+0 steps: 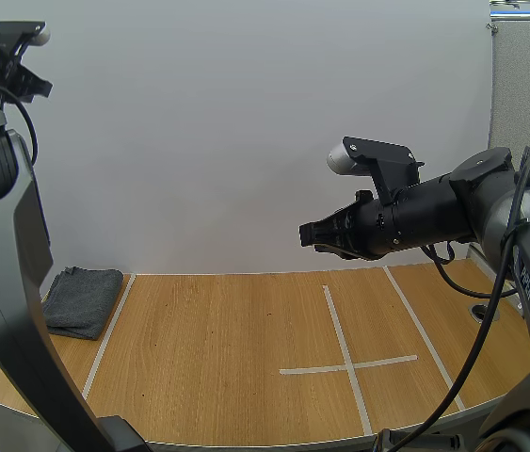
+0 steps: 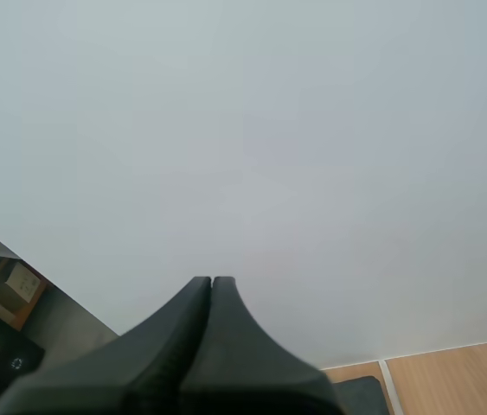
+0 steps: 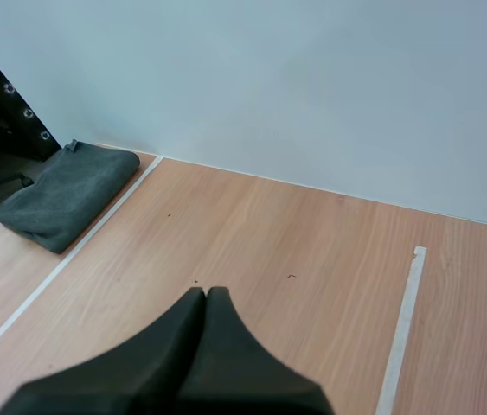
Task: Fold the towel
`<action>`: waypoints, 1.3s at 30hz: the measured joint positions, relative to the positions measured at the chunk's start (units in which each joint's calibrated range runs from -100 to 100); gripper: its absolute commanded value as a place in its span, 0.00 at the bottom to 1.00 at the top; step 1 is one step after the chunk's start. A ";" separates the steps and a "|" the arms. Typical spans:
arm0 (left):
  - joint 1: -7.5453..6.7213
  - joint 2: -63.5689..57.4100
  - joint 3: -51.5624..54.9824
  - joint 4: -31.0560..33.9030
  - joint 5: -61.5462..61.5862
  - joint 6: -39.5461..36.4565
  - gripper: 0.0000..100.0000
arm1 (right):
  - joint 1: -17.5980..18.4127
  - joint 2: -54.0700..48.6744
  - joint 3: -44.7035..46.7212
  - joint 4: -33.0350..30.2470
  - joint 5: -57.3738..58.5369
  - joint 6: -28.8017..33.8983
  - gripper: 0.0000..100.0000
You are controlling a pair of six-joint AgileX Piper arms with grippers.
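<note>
My high camera looks forward and down over the table (image 1: 246,358). My raised right wrist camera shares the towel (image 3: 66,194) with it; my left faces the wall (image 2: 243,130).

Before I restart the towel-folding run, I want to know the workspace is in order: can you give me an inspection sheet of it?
Surface: wooden table marked with white tape lines.
Job's things: dark grey towel, a folded bundle at the far left, outside the left tape line.
Clutter: nothing seen.
Grippers: left gripper shut, raised toward the white wall; right gripper shut, in the air over the table; neither touches the towel.
Cables: nothing seen on the table.
Surroundings: plain white wall behind.
</note>
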 measured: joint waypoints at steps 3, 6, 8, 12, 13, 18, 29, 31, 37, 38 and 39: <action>0.00 -2.10 0.00 0.00 0.00 -0.34 0.00 | 0.00 0.00 0.00 1.39 -0.15 0.00 0.00; 0.00 -2.96 0.00 0.00 0.06 -0.34 0.00 | 0.00 0.00 0.00 3.58 -0.38 0.00 0.00; 0.00 -3.12 0.00 0.00 0.06 -0.34 0.00 | 0.00 0.00 0.00 4.43 -0.38 0.00 0.00; 0.00 -3.12 0.00 0.00 0.06 -0.34 0.00 | 0.00 0.00 0.00 8.03 -2.75 -0.29 0.00; 0.00 -3.12 0.00 0.00 0.06 -0.43 0.00 | 0.80 -0.30 0.00 8.27 -6.79 -0.29 0.00; 0.00 -3.12 0.00 0.00 0.06 -0.61 0.00 | 10.48 -7.16 0.57 0.34 -37.58 1.90 0.00; 0.00 -3.12 0.00 0.00 0.06 -0.72 0.00 | 18.28 -29.37 19.30 -9.53 -90.06 8.42 0.00; 0.00 -3.12 0.00 0.00 0.06 -0.72 0.00 | 18.28 -35.18 26.40 -9.53 -92.63 7.88 0.00; 0.00 -3.12 0.00 0.00 0.06 -0.72 0.00 | 18.28 -47.03 36.39 -9.63 -93.39 7.51 0.00; 0.00 -3.12 0.00 0.00 0.06 -0.72 0.00 | 18.28 -47.71 37.14 -9.63 -93.39 7.51 0.00; 0.00 -3.12 0.00 0.00 0.06 -0.72 0.00 | 18.28 -47.94 37.70 -9.63 -93.39 7.51 0.00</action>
